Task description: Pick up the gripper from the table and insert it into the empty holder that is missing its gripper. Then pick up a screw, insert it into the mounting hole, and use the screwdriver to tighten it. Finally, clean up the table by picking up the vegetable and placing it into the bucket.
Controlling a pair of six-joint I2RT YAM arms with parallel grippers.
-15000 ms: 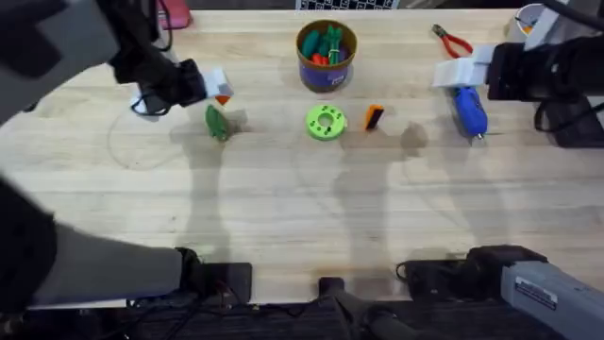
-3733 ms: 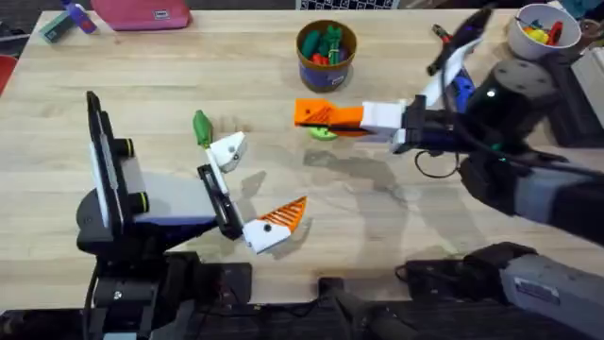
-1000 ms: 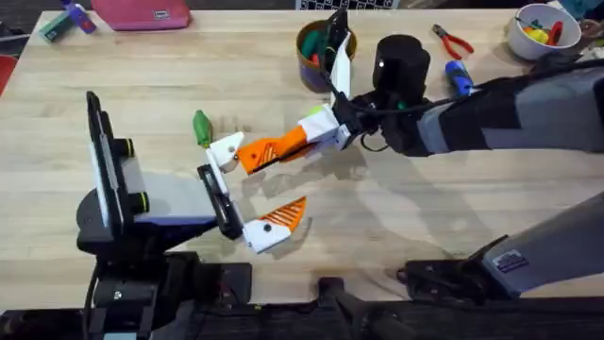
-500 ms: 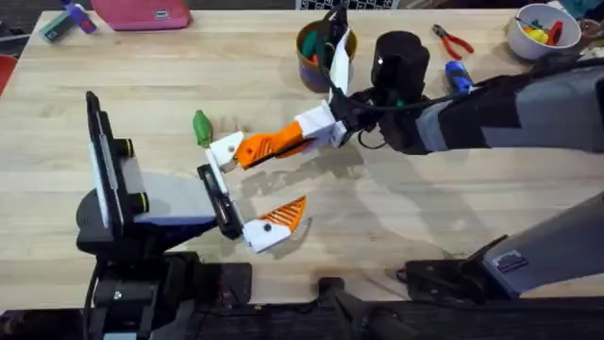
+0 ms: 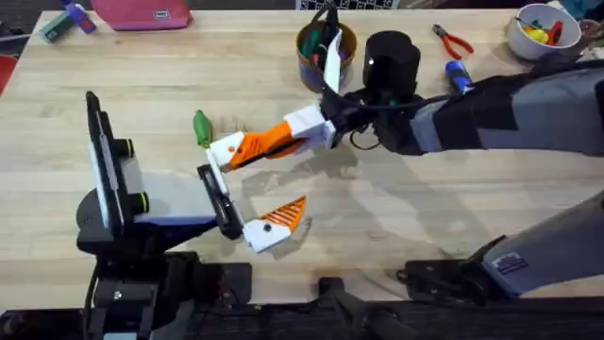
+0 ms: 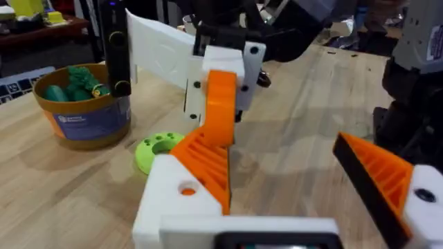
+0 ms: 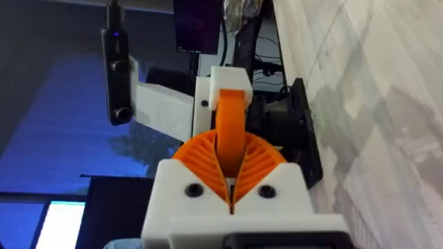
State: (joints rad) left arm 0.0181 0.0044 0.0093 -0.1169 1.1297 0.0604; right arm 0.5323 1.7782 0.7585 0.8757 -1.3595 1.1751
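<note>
The right gripper [image 5: 260,146] is pinching its orange ribbed pads narrowly around the gripper [image 7: 232,121], the loose orange wedge. It is pressing the wedge's far end against the holder [image 5: 225,149], the white mount on one finger of the left gripper [image 5: 260,181]. The left gripper is lying with its jaws spread wide, left of the worktop's middle, its other finger showing an orange tip nearer the front edge.

Judging by this, the first step is underway: the wedge is meeting the holder, though whether it is fully seated cannot be told. The screw, the tightening and the tidying all appear to be left to do.

The vegetable [image 5: 201,126] is lying on the worktop just beside the holder, on the far side. The bucket [image 5: 314,57] is standing at the middle of the far edge, partly behind the right arm. The screwdriver [image 5: 458,77] is resting toward the far right corner.
</note>
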